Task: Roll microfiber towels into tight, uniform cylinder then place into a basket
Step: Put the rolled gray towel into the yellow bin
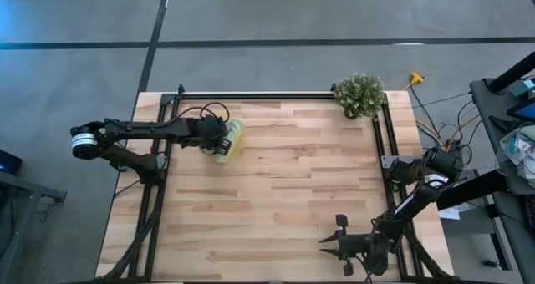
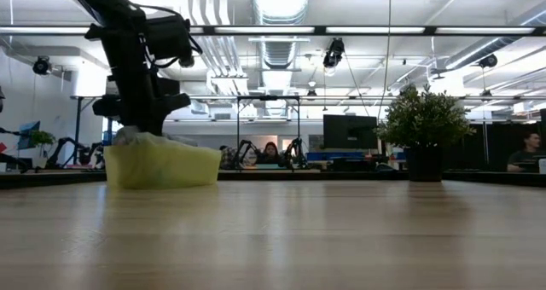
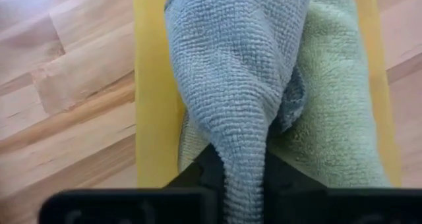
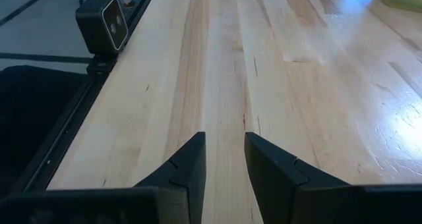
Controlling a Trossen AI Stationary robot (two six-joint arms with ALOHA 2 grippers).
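left claw [image 3: 241, 168] pinches the grey-blue towel [image 3: 234, 72] lying lengthwise in the basket [image 3: 155, 85] beside the green towel [image 3: 336, 105].

A leafy potted plant [image 1: 359, 94] is set at the far corner of the wooden table [image 1: 284, 192].
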